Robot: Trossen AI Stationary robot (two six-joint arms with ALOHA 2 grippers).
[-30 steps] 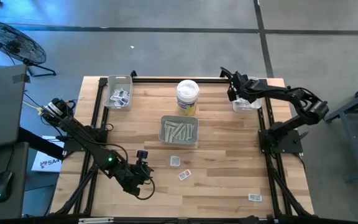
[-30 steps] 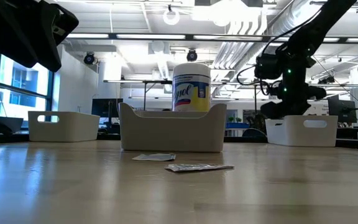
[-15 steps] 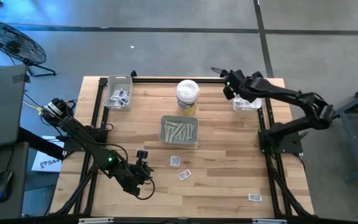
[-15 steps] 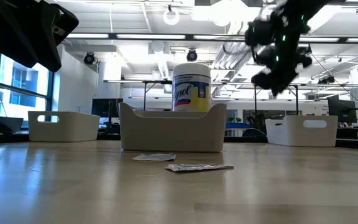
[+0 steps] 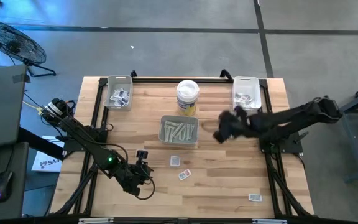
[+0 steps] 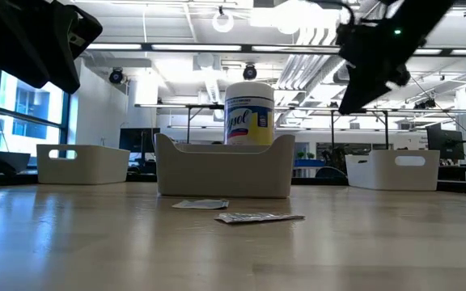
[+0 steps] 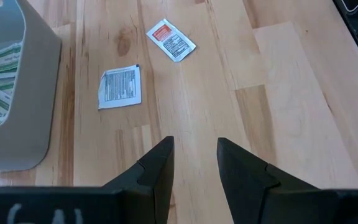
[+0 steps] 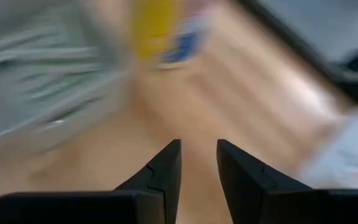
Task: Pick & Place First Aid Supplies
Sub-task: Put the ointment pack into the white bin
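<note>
Sorting looks well under way, to my eye. Strips fill the middle tray [image 5: 179, 131], and packets lie in the back-left tray [image 5: 119, 93] and the back-right tray [image 5: 247, 96], with the tub [image 5: 187, 97] standing between them.

Three packets are left loose on the tabletop [image 5: 229, 174]: a white square packet [image 5: 174, 161] just in front of the middle tray, an orange-print packet [image 5: 184, 175] near it, and a corner packet [image 5: 254, 197] well apart, toward the front right.

My guess is the right end effector [image 5: 219, 132] is travelling for another pick; it hangs above the bare wood just right of the middle tray, fingers [image 8: 166, 168] a little apart, nothing between them.

Parked low at the front left, the left end effector [image 7: 193, 165] points at the two near packets, its fingers [image 7: 157, 168] parted with only wood showing in the gap.

So three picks remain, I reckon, the far corner one being the longest reach.
</note>
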